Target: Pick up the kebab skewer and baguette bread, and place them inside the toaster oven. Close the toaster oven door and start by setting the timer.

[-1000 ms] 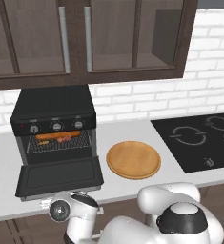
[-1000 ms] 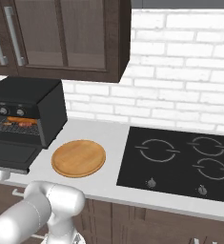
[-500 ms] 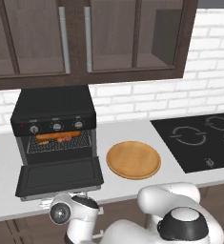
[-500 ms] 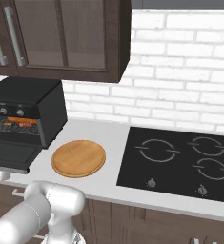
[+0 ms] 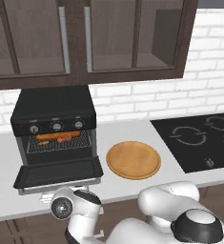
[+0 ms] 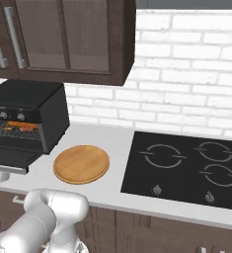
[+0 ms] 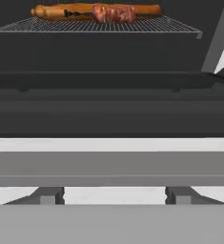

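A: Fingertips (image 7: 46, 196) sit lowest in the hand view, two small dark tips set well apart with nothing between them, so the gripper (image 7: 111, 196) is spread and holding nothing.

B: What lies just past them?

A: The toaster oven door (image 7: 111, 107), tilted partly up and seen edge-on as a dark band straight across. From the left base view the same door (image 5: 60, 172) juts out over the front part of the counter (image 5: 4, 167).

B: And beyond the door?

A: The wire rack (image 7: 96, 25) inside the toaster oven (image 5: 54, 125). The baguette bread (image 7: 61, 10) lies along it, and the kebab skewer (image 7: 114, 13) rests right against it, its reddish meat chunks just in front of the loaf. Whether they touch I cannot tell.

B: Anything above the opening?

A: Three round knobs (image 5: 56, 127) in a row on the front panel.

B: And off to the side?

A: A round wooden plate (image 5: 133, 159) just beside the oven, bare on top. Further right, the black cooktop (image 6: 184, 165). Behind everything, the white brick wall (image 6: 186, 94) and the dark upper cabinets (image 5: 85, 40).
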Available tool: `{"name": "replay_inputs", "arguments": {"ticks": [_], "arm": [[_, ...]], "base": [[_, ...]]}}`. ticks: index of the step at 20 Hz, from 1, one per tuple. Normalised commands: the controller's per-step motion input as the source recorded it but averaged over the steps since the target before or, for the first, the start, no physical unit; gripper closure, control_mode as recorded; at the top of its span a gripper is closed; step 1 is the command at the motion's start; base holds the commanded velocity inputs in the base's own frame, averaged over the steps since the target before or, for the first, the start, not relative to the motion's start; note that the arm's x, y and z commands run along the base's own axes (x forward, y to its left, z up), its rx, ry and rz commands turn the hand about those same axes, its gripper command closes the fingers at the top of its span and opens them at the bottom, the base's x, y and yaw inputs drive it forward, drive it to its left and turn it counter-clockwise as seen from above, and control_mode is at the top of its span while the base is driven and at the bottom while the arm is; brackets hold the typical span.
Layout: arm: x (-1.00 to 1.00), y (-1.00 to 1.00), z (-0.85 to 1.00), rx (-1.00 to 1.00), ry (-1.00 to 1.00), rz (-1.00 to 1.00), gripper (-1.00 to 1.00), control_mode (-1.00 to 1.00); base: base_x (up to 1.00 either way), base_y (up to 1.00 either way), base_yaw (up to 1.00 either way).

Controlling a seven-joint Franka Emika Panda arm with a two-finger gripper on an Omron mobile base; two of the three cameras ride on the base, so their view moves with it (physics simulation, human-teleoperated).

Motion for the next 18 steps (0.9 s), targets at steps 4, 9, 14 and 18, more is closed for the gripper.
{"name": "replay_inputs", "arguments": {"ticks": [4,9,14,18], "arm": [[0.13,-0.03,0.61,0.0,-0.05,0.0,-1.0,-1.0],[0.08,-0.01,0.63,0.0,-0.08,0.0,-1.0,-1.0],[0.06,0.0,0.59,0.0,-0.1,0.0,-1.0,-1.0],[0.05,-0.01,0.55,0.0,-0.09,0.0,-1.0,-1.0]], "base": [[0.0,0.0,0.0],[0.0,0.0,0.0],[0.0,0.0,0.0],[0.0,0.0,0.0]]}}
